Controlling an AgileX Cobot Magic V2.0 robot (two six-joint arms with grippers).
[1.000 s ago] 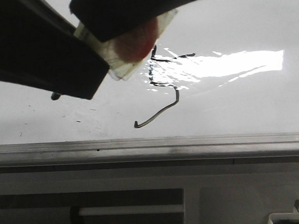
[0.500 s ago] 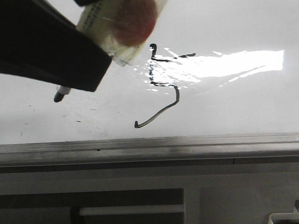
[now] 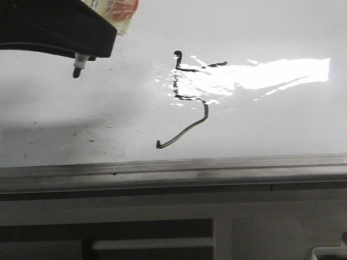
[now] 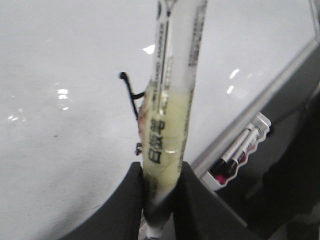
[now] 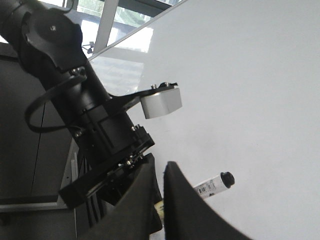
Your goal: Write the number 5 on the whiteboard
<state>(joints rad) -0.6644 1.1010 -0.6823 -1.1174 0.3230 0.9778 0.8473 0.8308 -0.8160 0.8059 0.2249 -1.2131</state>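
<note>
Toward the left side of the whiteboard (image 3: pixel 267 118), the left gripper (image 3: pixel 76 38) hangs above the surface, its two black fingers (image 4: pixel 122 210) closed snugly on a marker (image 4: pixel 170 115) with a clear, printed sleeve. The marker's dark tip (image 3: pixel 75 72) pokes out below the gripper and sits clear of the white surface, well apart from the drawn line. In the left wrist view the marker barrel runs up between the fingers, gripped near its lower end. Further right, near the middle of the board, lies the number 5 (image 3: pixel 186 100): a thin black line with a short bar at the top, an angular body crossing a bright patch of glare, and a long hooked tail that ends near the grey edge strip (image 3: pixel 176 168) along the board's near edge. In the right wrist view the right gripper (image 5: pixel 159 200) shows its two dark fingers close together with a narrow gap, holding nothing, and the left arm (image 5: pixel 85 110) with the marker stands beyond them.
</note>
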